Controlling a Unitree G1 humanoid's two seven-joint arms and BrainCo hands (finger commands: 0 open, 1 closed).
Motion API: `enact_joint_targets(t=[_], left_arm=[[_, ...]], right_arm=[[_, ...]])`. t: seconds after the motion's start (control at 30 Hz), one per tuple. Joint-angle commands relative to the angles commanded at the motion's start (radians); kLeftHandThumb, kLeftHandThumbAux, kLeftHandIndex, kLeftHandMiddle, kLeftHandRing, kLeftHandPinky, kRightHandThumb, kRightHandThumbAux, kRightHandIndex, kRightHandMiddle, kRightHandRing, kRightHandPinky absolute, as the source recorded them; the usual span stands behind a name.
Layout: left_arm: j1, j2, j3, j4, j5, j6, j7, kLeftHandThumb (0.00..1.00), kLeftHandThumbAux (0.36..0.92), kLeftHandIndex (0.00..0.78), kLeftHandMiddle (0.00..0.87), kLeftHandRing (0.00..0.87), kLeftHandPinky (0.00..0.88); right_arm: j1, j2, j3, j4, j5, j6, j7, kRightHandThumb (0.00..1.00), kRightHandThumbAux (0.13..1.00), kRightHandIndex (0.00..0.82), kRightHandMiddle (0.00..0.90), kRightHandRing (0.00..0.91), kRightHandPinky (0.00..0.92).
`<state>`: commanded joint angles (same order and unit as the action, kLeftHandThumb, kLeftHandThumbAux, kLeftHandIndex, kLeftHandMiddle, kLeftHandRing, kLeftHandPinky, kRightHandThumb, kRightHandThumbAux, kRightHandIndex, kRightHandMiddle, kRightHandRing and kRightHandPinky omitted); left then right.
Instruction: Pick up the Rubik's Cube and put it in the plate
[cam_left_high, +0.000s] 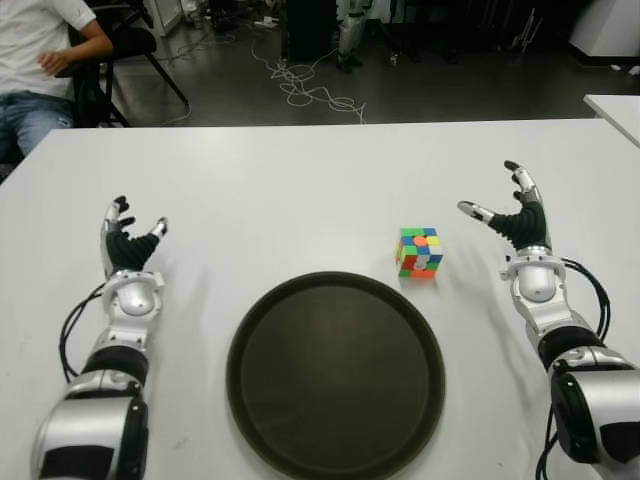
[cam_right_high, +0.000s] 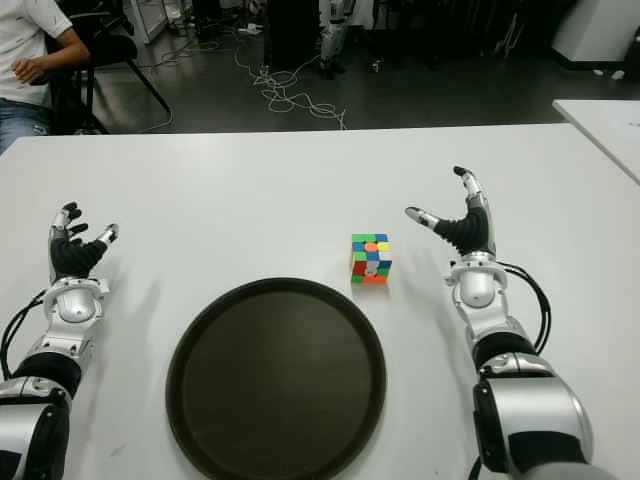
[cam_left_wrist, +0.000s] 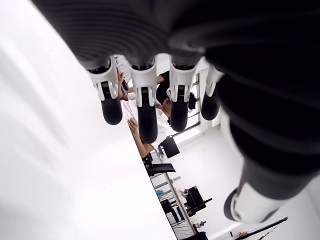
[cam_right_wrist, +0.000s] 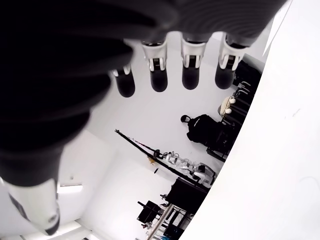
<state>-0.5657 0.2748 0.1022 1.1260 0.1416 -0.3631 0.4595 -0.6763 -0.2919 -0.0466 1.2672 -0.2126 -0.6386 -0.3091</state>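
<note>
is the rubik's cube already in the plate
No, the multicoloured Rubik's Cube sits on the white table, just beyond the round dark plate's rim.

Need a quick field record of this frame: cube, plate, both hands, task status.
cube: Rubik's Cube on the white table, beyond the plate's far right rim, apart from it
plate: dark round plate, nothing in it
right hand: right hand open, to the right of the cube, not touching it
left hand: left hand open, to the left of the plate, holds nothing
bystander: person seated at far left
status: cube not yet picked up
</note>
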Motion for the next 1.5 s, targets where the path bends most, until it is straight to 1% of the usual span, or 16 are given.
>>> enact_joint_targets(t=[0.1, 0.23, 0.5, 0.63, 0.73, 0.8, 0.9, 0.93, 1.07, 1.2, 1.27, 1.43, 1.5], left_arm=[[0.002, -0.001, 0.0, 0.0, 0.0, -0.003, 0.002, 0.471, 0.723, 0.107, 0.159, 0.166, 0.196], [0.002, -0.003, -0.001, 0.001, 0.003, -0.005, 0.007, 0.473, 0.72, 0.11, 0.157, 0.16, 0.173], [-0.002, -0.005, -0.009, 0.004, 0.012, -0.001, 0.018, 0.41, 0.738, 0.098, 0.151, 0.154, 0.158], [-0.003, -0.008, -0.011, 0.005, 0.014, -0.002, 0.025, 0.429, 0.741, 0.103, 0.154, 0.154, 0.163], [-0.004, -0.01, -0.012, 0.006, 0.014, -0.005, 0.028, 0.443, 0.739, 0.109, 0.155, 0.152, 0.151], [-0.004, -0.012, -0.01, 0.008, 0.011, -0.01, 0.03, 0.45, 0.738, 0.111, 0.153, 0.15, 0.157], [-0.004, -0.013, -0.009, 0.012, 0.01, -0.018, 0.032, 0.461, 0.741, 0.11, 0.146, 0.144, 0.163], [-0.005, -0.013, -0.009, 0.013, 0.01, -0.019, 0.032, 0.463, 0.742, 0.11, 0.146, 0.144, 0.165], [-0.006, -0.011, -0.011, 0.016, 0.014, -0.02, 0.034, 0.458, 0.742, 0.11, 0.151, 0.152, 0.178], [-0.006, -0.011, -0.015, 0.018, 0.019, -0.02, 0.04, 0.463, 0.742, 0.108, 0.155, 0.161, 0.194], [-0.006, -0.011, -0.016, 0.019, 0.021, -0.02, 0.041, 0.469, 0.741, 0.108, 0.156, 0.163, 0.198], [-0.006, -0.01, -0.017, 0.019, 0.026, -0.018, 0.045, 0.474, 0.738, 0.109, 0.157, 0.165, 0.194], [-0.007, -0.01, -0.015, 0.022, 0.025, -0.018, 0.044, 0.463, 0.741, 0.105, 0.155, 0.16, 0.182]], right_arm=[[0.001, -0.001, -0.002, 0.001, 0.0, 0.002, 0.0, 0.0, 0.646, 0.0, 0.0, 0.0, 0.0], [0.001, -0.003, -0.002, 0.002, -0.001, 0.004, 0.001, 0.0, 0.661, 0.001, 0.0, 0.0, 0.0], [0.0, -0.002, -0.006, 0.003, 0.004, -0.007, 0.009, 0.0, 0.68, 0.009, 0.0, 0.0, 0.0], [0.0, -0.003, -0.009, 0.001, 0.009, -0.02, 0.021, 0.0, 0.685, 0.012, 0.0, 0.0, 0.0], [0.001, -0.005, -0.01, -0.001, 0.012, -0.03, 0.029, 0.0, 0.695, 0.009, 0.0, 0.0, 0.0], [0.003, -0.011, -0.004, -0.014, 0.009, -0.045, 0.04, 0.0, 0.712, 0.006, 0.0, 0.0, 0.0], [0.007, -0.019, 0.008, -0.033, 0.001, -0.063, 0.057, 0.0, 0.772, 0.001, 0.0, 0.0, 0.0], [0.008, -0.02, 0.009, -0.036, 0.0, -0.065, 0.06, 0.0, 0.78, 0.001, 0.0, 0.0, 0.0], [0.012, -0.027, 0.017, -0.057, 0.0, -0.077, 0.094, 0.0, 0.82, 0.0, 0.0, 0.0, 0.0], [0.023, -0.047, 0.038, -0.105, -0.008, -0.097, 0.153, 0.0, 0.869, 0.0, 0.0, 0.0, 0.0], [0.025, -0.05, 0.041, -0.116, -0.006, -0.097, 0.168, 0.0, 0.881, 0.0, 0.0, 0.0, 0.0], [0.028, -0.052, 0.05, -0.15, 0.003, -0.099, 0.214, 0.0, 0.886, 0.0, 0.0, 0.0, 0.0], [0.026, -0.052, 0.061, -0.181, 0.003, -0.102, 0.251, 0.0, 0.863, 0.0, 0.0, 0.0, 0.0]])
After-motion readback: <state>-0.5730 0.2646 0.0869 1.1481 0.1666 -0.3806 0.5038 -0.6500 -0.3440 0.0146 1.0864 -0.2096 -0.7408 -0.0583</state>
